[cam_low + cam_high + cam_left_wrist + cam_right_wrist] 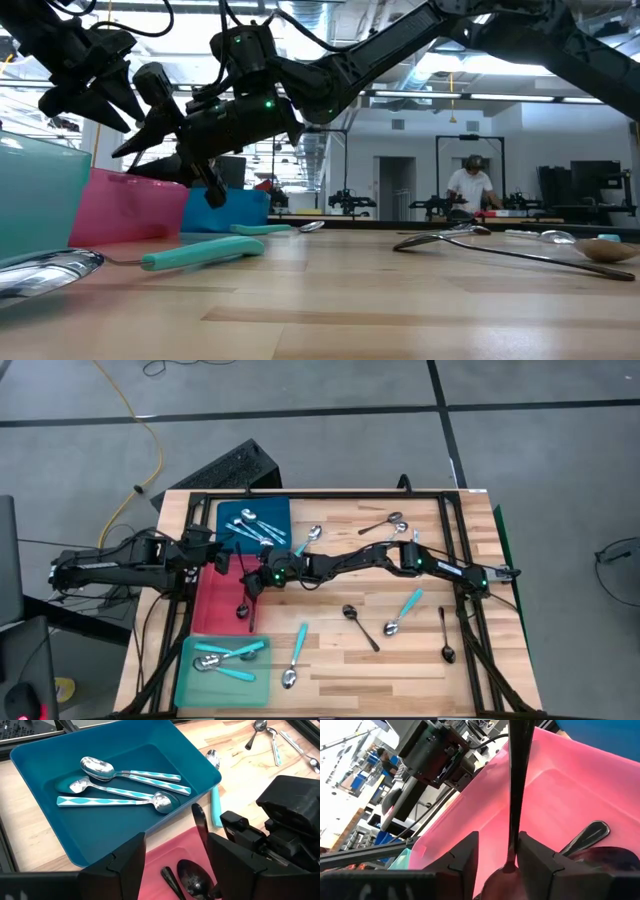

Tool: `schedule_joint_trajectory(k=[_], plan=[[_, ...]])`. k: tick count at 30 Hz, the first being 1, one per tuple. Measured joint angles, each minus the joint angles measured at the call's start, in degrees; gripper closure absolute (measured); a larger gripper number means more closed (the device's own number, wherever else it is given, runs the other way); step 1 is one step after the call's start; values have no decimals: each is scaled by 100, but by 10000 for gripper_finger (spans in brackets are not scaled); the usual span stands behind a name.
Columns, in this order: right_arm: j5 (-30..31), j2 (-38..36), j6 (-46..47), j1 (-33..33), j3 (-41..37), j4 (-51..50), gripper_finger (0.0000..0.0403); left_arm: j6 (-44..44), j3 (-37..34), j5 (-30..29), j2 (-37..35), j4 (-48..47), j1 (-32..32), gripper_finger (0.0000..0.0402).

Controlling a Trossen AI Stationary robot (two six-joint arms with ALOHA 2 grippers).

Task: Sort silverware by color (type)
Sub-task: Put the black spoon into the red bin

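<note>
The right gripper [250, 582] has its jaws parted a little around the handle of a black spoon [514, 795], which runs up between the two fingers [462, 855] without a clear clamp on it. The left gripper [216, 556] stands with its jaws apart and nothing between them, at centre left of the high view.

The wooden table [340, 660] fills the middle of the high view. Three trays line its left side: a blue tray [280, 508] at the top, a red tray [210, 605] in the middle, a teal tray [190, 685] at the bottom. The right gripper hangs over the red tray, where another black spoon [192, 877] already lies.

The blue tray holds patterned silver spoons [130, 787]. The teal tray holds turquoise-handled spoons [230, 658].

Loose spoons lie across the table: a turquoise-handled one [296, 655] at lower centre, another [404, 610] to its right, black ones [360, 625] and [445, 636] at centre right, and silver ones [385, 523] near the top.
</note>
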Motion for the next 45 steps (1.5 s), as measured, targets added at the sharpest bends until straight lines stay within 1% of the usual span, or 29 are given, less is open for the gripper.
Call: schedule_joint_trajectory(k=[5,9,12,17,22,26,32,42,45], plan=[[4,-4,-83,-1,0,0,228,-1,1,0,0,0,-1,207],[4,-4,-141,-1,0,0,222,0,2,0,0,0,-2,207],[7,-4,-149,-2,0,-2,222,0,1,1,0,-1,-1,207],[24,-4,-510,-2,0,1,222,0,0,2,0,0,0,207],[26,-4,-646,-4,0,22,222,0,0,2,0,-2,-1,207],[28,-2,-1056,28,0,17,222,0,2,2,0,-2,0,207],[28,3,-1325,35,0,18,223,0,0,4,0,-5,-1,207],[33,3,-1316,28,0,20,223,3,2,4,0,-48,-2,207],[42,4,-1502,22,0,0,223,20,0,4,0,-46,-2,207]])
